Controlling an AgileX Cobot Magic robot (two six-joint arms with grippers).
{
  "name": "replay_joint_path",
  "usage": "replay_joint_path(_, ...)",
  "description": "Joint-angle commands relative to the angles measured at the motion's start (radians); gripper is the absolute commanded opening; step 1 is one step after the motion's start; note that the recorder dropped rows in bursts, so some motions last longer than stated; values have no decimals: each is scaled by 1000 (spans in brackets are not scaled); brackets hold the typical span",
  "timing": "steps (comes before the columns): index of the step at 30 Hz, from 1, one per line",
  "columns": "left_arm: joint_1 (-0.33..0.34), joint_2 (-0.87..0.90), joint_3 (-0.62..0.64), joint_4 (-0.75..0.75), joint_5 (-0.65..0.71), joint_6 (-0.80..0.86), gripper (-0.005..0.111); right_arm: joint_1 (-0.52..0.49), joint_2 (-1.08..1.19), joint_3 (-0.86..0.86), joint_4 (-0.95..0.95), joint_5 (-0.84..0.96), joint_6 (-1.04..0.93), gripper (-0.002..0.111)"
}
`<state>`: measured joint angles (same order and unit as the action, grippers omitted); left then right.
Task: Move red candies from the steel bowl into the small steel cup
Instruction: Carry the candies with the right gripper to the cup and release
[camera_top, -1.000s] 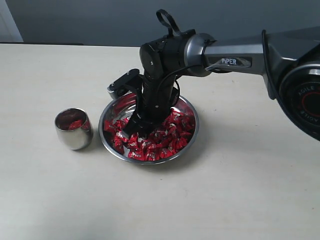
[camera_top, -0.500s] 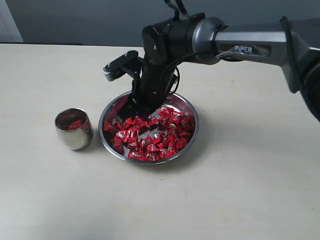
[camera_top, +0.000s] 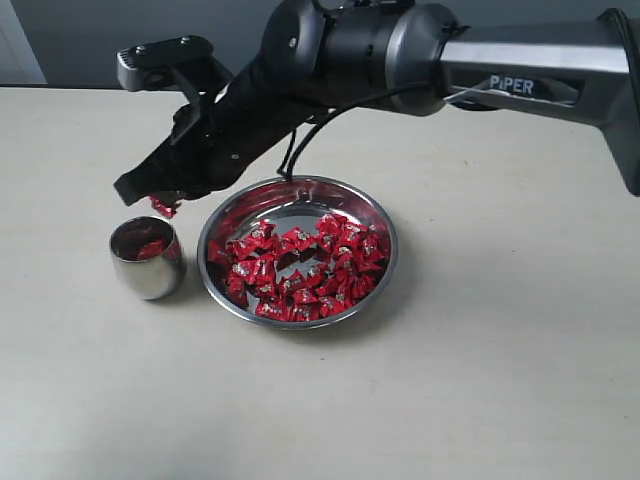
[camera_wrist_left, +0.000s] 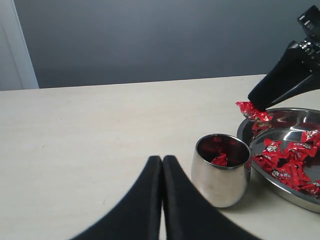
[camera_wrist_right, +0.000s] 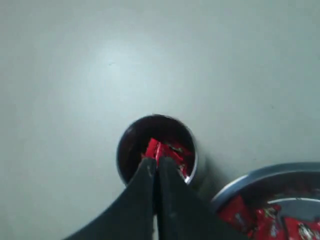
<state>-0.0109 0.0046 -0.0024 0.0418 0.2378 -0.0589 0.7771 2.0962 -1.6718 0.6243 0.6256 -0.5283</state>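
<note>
Cup (camera_top: 147, 262) stands left of bowl (camera_top: 292, 198), candies (camera_top: 300, 272) in both.

My right end effector (camera_top: 152, 197) hangs just over the small steel cup (camera_top: 147, 258), pinched on a red candy (camera_top: 163, 208), so the cup's mouth is blocked from above. Its arm (camera_top: 400, 50) slants across the air over the far left rim of the steel bowl (camera_top: 300, 200). Cup and bowl stand just beside each other, and the gap between them looks too narrow to pass. The bowl's near and right sides are open from overhead. I see wide open table (camera_top: 500, 380) in front and to the right. My left end effector (camera_wrist_left: 162, 162), jaws together, is held in the air near the cup with bare table between.
</note>
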Motion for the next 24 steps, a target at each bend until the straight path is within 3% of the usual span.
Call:
replay_joint_path(1, -2, -5, 2, 1, 0, -2, 0, 34, 6, 0, 14, -73, -21, -1)
replay_joint_path(11, -2, -5, 2, 1, 0, -2, 0, 43, 71, 0, 11, -110, -21, 1)
replay_joint_path(18, -2, -5, 2, 1, 0, -2, 0, 43, 74, 0, 13, -120, -52, 41)
replay_joint_path(24, -2, -5, 2, 1, 0, -2, 0, 33, 62, 0, -29, -107, -48, 45)
